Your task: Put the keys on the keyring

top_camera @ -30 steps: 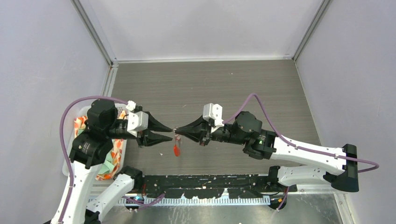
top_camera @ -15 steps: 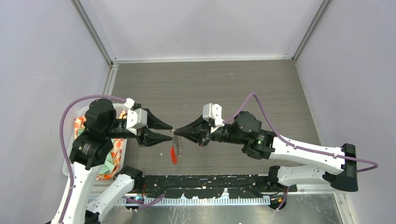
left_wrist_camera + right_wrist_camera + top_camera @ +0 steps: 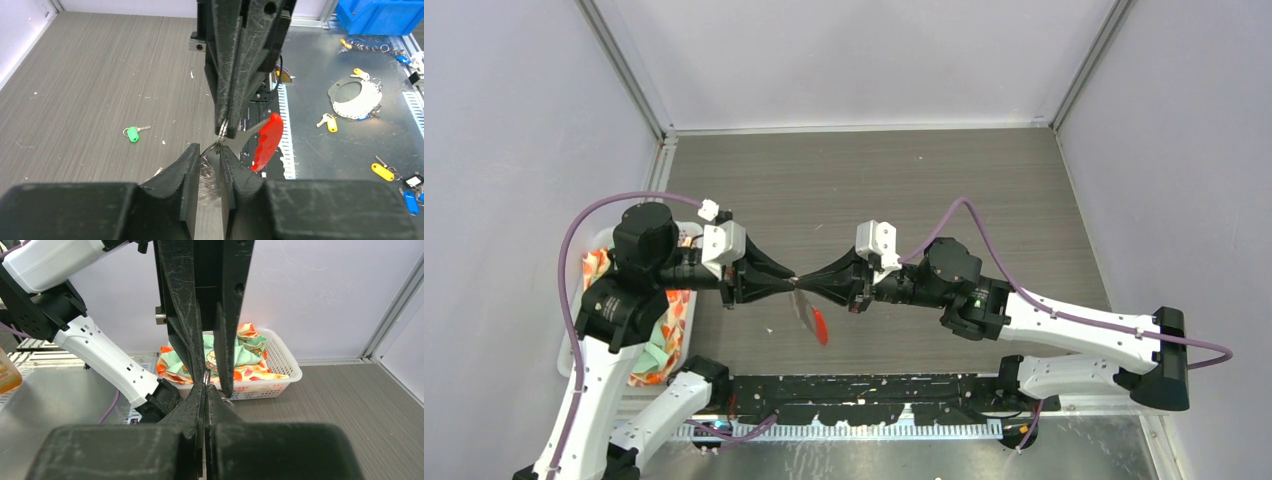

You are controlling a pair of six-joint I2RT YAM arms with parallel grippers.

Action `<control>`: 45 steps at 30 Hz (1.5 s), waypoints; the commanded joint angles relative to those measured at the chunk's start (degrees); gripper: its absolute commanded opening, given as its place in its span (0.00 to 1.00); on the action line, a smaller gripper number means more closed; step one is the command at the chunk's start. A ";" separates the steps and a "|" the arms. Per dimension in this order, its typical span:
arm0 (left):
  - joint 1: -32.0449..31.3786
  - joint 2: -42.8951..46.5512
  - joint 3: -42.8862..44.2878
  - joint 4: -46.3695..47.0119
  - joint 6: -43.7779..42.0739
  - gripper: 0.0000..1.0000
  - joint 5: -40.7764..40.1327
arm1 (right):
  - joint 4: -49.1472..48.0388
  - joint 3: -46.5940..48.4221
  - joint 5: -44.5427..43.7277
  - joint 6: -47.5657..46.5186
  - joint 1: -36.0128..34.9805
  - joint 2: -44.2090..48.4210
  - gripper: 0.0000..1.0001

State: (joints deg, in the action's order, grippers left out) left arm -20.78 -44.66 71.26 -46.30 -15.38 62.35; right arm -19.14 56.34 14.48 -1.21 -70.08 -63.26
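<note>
You've got the thin silver metal keyring (image 3: 220, 135) clamped in the right gripper (image 3: 223, 128), can't tell what the left gripper (image 3: 210, 153) holds; threading step, so close the left gripper at the ring next.

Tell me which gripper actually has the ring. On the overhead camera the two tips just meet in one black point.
Observer: The right gripper has it. In the left wrist view its tips are pinched shut on the ring.
Operator: And the left one?
Observer: The left gripper shows a narrow gap between its jaws, with the ring's lower edge in that gap. I can't tell whether it clamps the ring.
Operator: Any loose key around? I see none from above.
Observer: Yes, a green key lies flat on the table, apart from both grippers.
</note>
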 commanded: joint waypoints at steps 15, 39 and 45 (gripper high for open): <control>-0.06 3.63 0.20 3.23 1.58 0.43 -4.62 | -1.39 3.69 -0.22 0.17 0.03 -1.05 0.01; -0.07 3.80 0.03 -1.86 -4.27 0.22 -2.29 | -1.49 3.60 -0.07 0.33 0.01 -1.05 0.01; -0.09 3.80 -0.20 -0.54 -2.24 0.17 -1.36 | -1.35 3.87 -0.20 0.33 -0.01 -1.42 0.01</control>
State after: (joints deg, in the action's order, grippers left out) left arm -20.78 -40.69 70.98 -48.03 -19.29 59.05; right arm -17.54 57.45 14.44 -1.15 -70.04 -64.88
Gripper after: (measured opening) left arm 0.183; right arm 0.018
